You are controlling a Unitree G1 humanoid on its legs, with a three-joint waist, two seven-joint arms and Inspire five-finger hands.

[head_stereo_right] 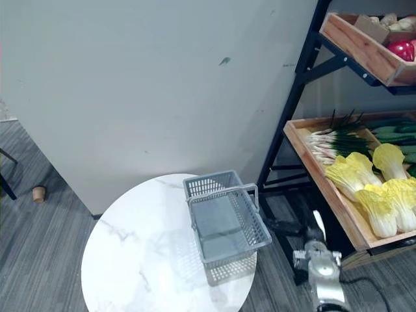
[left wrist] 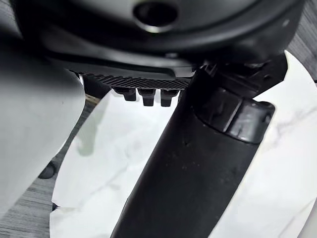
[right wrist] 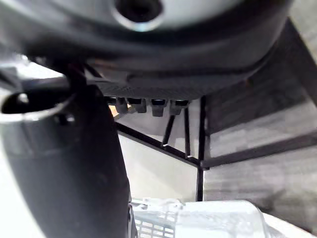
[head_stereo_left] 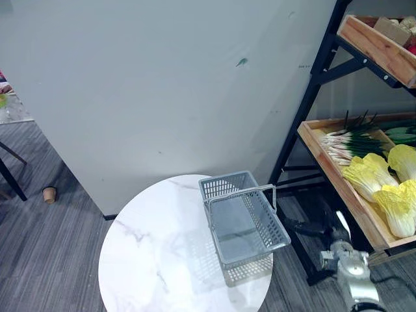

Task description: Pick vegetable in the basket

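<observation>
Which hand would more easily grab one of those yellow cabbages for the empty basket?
Probably the right. The right hand is low beside the shelf, near the wooden tray holding the cabbages. The left hand is over the white table, farther from them.

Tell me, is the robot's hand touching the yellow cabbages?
Apart. In the left eye view the right hand hangs outside the wooden tray, whose rim separates it from the yellow cabbages.

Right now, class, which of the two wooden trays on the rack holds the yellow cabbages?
The lower tray: yellow cabbages lie in it beside spring onions. The upper tray holds red and pale produce instead.
</observation>
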